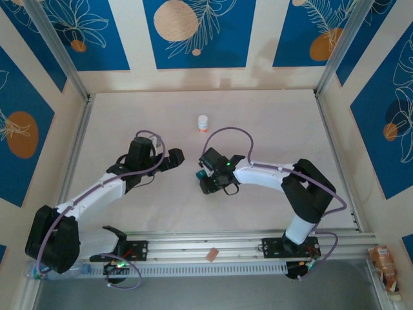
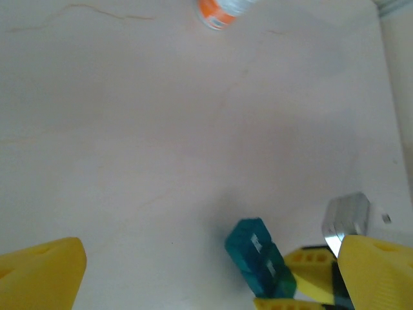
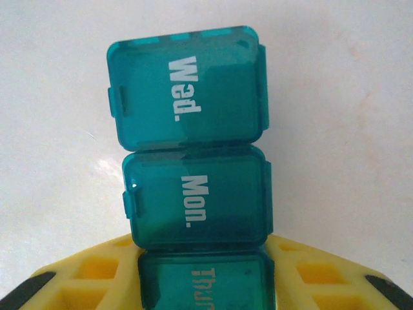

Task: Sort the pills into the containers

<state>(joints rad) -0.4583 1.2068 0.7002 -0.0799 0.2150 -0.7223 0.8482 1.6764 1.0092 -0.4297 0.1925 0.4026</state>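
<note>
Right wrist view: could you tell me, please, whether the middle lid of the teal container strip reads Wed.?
No, the middle lid of the container strip reads Mon.; Wed. is on the lid beyond it.

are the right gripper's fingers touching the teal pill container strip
Touching. The right wrist view shows the right gripper shut on the container strip, yellow fingers pressed against its end compartment.

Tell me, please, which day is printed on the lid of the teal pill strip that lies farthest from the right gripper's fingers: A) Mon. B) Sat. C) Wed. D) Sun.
C: in the right wrist view the far lid of the containers reads Wed., the middle lid reads Mon., and the right gripper is shut on the near end of the strip.
</note>
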